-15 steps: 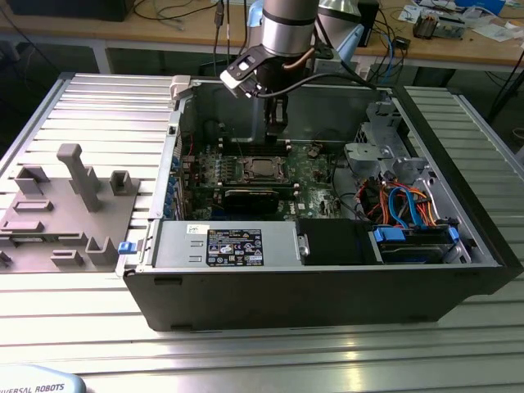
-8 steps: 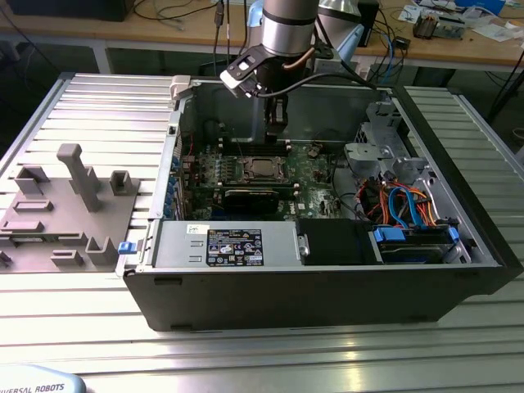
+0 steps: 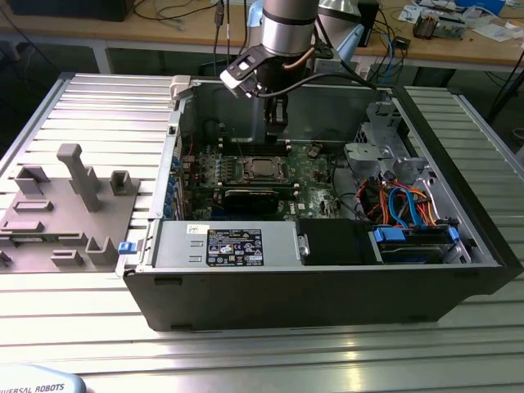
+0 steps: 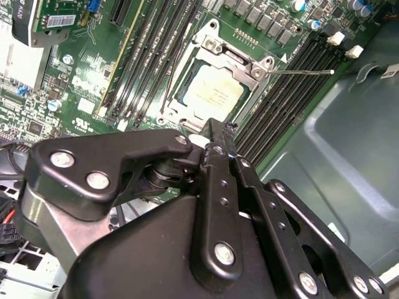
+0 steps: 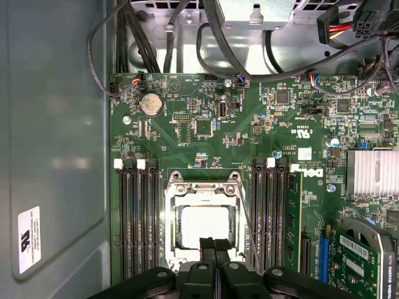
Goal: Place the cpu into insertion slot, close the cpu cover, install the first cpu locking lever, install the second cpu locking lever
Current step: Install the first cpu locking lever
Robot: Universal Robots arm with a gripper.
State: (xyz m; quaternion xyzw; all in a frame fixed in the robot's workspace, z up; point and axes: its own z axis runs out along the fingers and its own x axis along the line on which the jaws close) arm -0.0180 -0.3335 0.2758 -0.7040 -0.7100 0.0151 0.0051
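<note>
Room to descend lies open straight above the insertion slot (image 5: 171, 188), where the gripper (image 5: 215, 243) hangs with fingers pressed together, hemmed in by memory slots (image 5: 138, 218) on both sides, an upright expansion card (image 5: 365, 261) beyond, looped cables (image 5: 212, 37), and the case wall (image 5: 56, 124).

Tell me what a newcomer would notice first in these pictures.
An open computer case sits on the ribbed table, the arm's gripper reaching down into it. In the first wrist view the shut gripper hangs near the cpu, seated in the insertion slot under the cpu cover on the green motherboard.
</note>
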